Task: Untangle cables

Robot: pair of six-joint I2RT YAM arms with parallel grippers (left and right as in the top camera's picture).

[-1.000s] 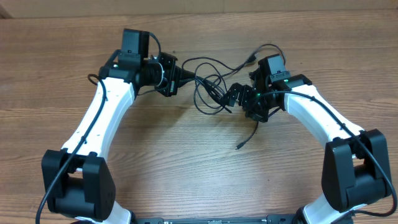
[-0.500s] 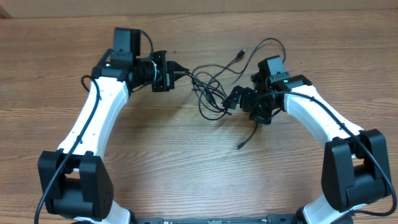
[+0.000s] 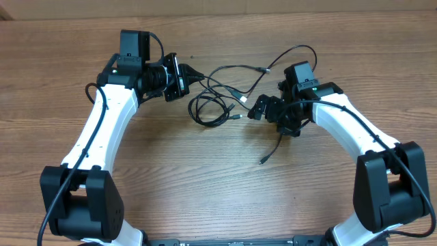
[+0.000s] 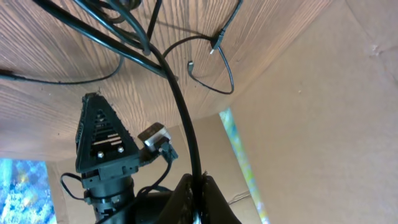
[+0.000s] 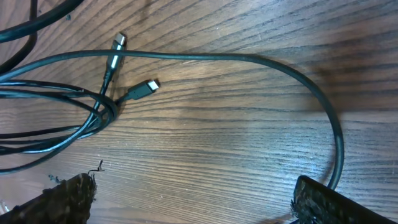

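Upper left of overhead view: left gripper (image 3: 184,74), clamped shut on 1 strand of the cables (image 3: 222,94). Upper centre: cables lying in loose crossed loops on the wooden table (image 3: 205,178). Right of centre: right gripper (image 3: 255,109), fingers spread wide apart, with 2 plug tips (image 5: 149,84) resting ahead of them.

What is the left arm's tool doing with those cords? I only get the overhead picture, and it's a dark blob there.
Observer: Its wrist camera shows the left tool shut on one cable, which runs up out of its grip.
Operator: And the other arm's?
Observer: The right tool is open, fingers wide apart.
Operator: Any plugs nearby?
Observer: Two silvery plug tips lie on the table ahead of it.
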